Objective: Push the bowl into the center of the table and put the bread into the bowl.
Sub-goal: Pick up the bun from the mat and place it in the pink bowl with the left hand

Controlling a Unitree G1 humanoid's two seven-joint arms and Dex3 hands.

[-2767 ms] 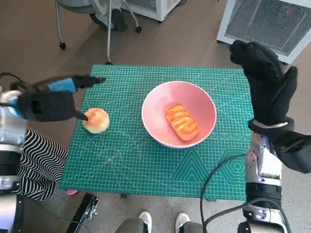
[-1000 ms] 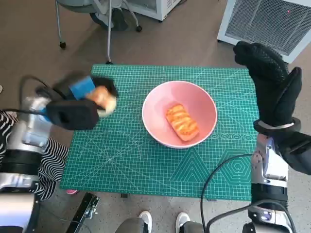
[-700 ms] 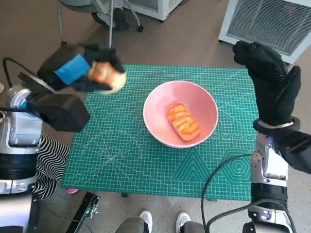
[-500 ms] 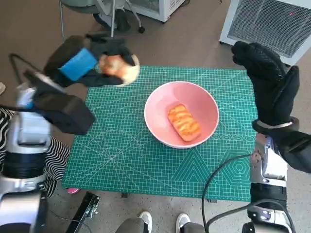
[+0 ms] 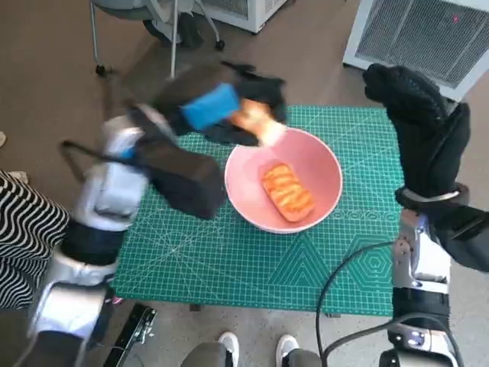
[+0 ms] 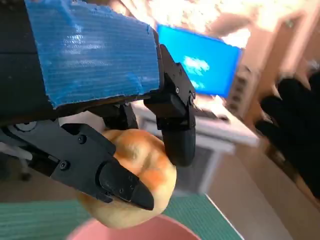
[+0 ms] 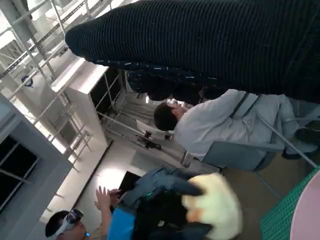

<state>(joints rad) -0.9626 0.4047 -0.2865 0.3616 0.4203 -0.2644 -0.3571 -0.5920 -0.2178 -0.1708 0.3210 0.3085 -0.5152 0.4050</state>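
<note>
A pink bowl (image 5: 321, 170) sits near the middle of the green cutting mat (image 5: 229, 260), with an orange glazed bread (image 5: 286, 191) lying inside. My left hand (image 5: 221, 107) holds a round golden bun (image 5: 256, 121) in the air over the bowl's far left rim. The left wrist view shows the fingers (image 6: 175, 125) wrapped around the bun (image 6: 145, 185), with the bowl's rim (image 6: 150, 231) just beneath. My right hand (image 5: 420, 130) is raised above the mat's right edge, its fingers apart and holding nothing. In the right wrist view the bun (image 7: 215, 207) shows pale and blurred.
A white grilled appliance (image 5: 428, 34) stands on the floor behind the table's right corner. Chair legs (image 5: 172, 38) are behind the far left. A person's striped leg (image 5: 27, 229) is at the left, shoes (image 5: 252, 348) at the near edge. People (image 7: 210, 122) appear in the right wrist view.
My left hand picked the bun off the mat's left side, lifted it and carried it right to the bowl's rim. The right hand stayed raised.
</note>
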